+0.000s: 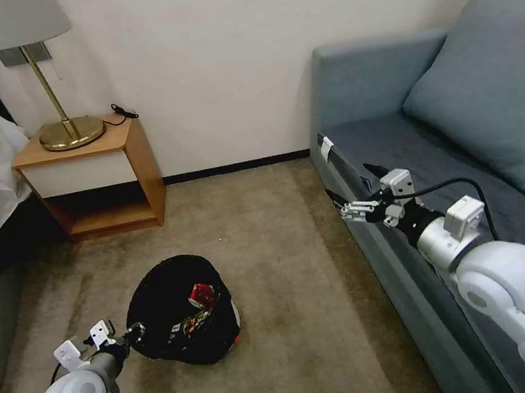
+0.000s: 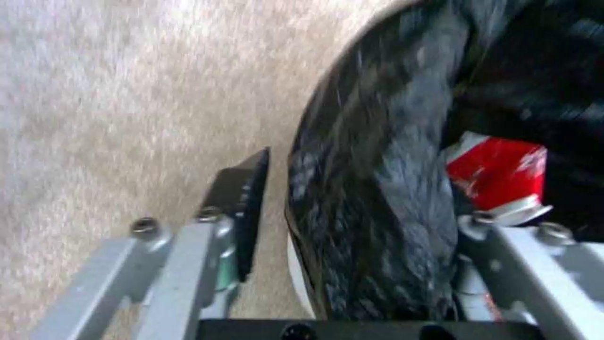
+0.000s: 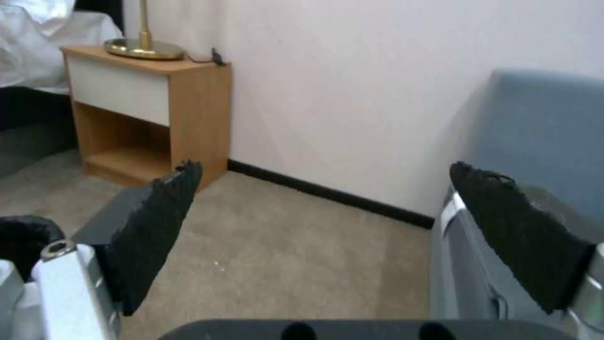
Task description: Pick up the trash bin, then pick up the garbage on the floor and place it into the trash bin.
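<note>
**Two arms: left on bin rim, right idle**

Sofa (image 1: 397,140) edge: the right gripper (image 1: 343,206) hangs beside it, fingers (image 3: 157,222) spread wide, holding nothing. Trash bin (image 1: 184,310): tilted on the carpet (image 1: 267,234) mid-floor, mouth towards the camera, red-white wrapper (image 2: 497,179) inside. Left gripper (image 2: 358,217): fingers straddle the bag-lined rim, one outside, one inside, opening to let go of it.
</note>
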### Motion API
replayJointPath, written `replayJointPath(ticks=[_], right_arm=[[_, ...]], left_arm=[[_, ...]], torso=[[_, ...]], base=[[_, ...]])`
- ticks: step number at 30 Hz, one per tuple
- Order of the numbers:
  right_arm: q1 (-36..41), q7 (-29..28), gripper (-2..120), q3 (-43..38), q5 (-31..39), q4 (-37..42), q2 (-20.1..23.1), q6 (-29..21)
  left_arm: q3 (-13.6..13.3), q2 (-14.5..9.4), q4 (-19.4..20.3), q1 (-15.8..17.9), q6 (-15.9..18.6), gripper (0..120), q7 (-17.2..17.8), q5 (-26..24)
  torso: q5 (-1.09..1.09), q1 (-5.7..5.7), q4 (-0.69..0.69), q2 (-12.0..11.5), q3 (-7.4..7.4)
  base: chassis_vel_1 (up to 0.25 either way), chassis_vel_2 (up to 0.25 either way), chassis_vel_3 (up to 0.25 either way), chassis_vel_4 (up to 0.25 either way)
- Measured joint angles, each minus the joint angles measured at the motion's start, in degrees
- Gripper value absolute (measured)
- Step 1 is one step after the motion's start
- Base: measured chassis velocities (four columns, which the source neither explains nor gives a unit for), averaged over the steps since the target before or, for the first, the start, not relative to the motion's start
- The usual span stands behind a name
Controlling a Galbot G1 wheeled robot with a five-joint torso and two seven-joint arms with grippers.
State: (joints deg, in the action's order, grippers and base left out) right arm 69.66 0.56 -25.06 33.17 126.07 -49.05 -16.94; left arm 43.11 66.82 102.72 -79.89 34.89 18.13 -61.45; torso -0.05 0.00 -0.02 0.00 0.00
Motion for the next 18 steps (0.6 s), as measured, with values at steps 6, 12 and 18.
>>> replayJointPath(ticks=[6, 12, 18], right_arm=[[3.9, 0.0, 100, -3.3, -0.5, 1.7, -1.5, -0.2], [8.5, -2.5, 100, -8.6, -0.4, 4.4, -1.9, -2.0], [15.4, -7.3, 100, -17.0, -1.7, 9.5, -5.1, -3.4]], left_arm=[[1.5, -1.5, 2.6, -0.2, -1.6, 82, -3.9, 5.0], [3.0, -2.0, 5.5, -1.4, -11.0, 99, -13.4, 17.3], [2.5, 0.7, 13.1, -4.4, -24.3, 100, -19.2, 29.8]], torso=[[0.04, 0.0, 0.01, 0.0, 0.0], [0.04, 0.0, 0.02, 0.0, 0.0], [0.05, 0.0, 0.01, 0.0, -0.01]], base=[[0.0, 0.0, 0.0, 0.0], [0.0, 0.0, 0.0, 0.0], [0.0, 0.0, 0.0, 0.0]])
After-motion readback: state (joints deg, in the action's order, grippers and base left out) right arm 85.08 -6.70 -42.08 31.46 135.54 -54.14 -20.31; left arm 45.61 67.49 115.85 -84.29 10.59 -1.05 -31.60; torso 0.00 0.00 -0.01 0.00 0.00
